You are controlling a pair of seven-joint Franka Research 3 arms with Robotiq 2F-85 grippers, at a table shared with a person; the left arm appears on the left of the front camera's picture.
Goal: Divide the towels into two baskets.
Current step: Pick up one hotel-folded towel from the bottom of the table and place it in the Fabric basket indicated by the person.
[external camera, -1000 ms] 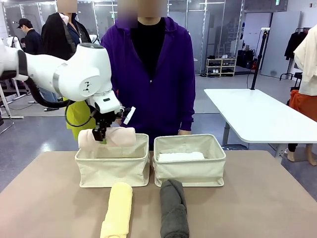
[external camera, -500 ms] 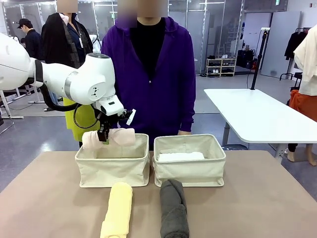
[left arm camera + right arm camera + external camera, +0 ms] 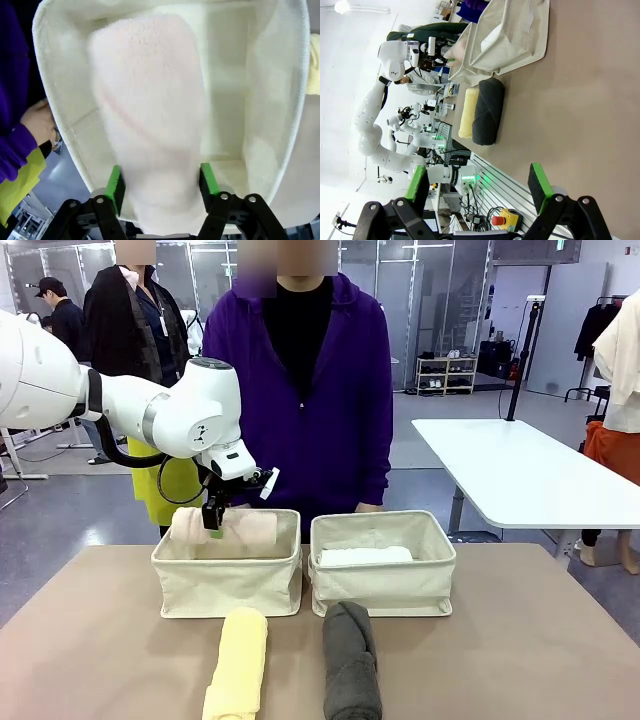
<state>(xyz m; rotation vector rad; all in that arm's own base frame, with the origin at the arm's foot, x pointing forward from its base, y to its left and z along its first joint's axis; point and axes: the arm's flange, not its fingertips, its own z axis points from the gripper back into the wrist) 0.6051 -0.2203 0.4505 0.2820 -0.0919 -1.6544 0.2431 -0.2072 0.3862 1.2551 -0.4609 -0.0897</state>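
Left gripper (image 3: pixel 161 182) hangs over the left basket (image 3: pixel 226 585), its green pads (image 3: pixel 116 186) flanking the pale pink towel (image 3: pixel 225 528) and close against its sides; whether they pinch it I cannot tell. Right gripper (image 3: pixel 479 185) hovers over bare table (image 3: pixel 520 640), jaws spread wide with nothing between them.

Nearest, the yellow towel (image 3: pixel 236 665) and the dark grey towel (image 3: pixel 350 660) lie side by side, apart, and both run off the bottom edge of the front view. Their far ends reach the baskets' front walls. Bare tabletop lies outside each of them.

Farther, a narrow gap separates the left basket from the right basket (image 3: pixel 383 585). The pink roll sits at the left basket's rim, its top above it. The white towel (image 3: pixel 365 556) lies inside the right one, just behind its near rim.

A person (image 3: pixel 310 390) stands just behind the table.

Towels: four. Baskets: two.
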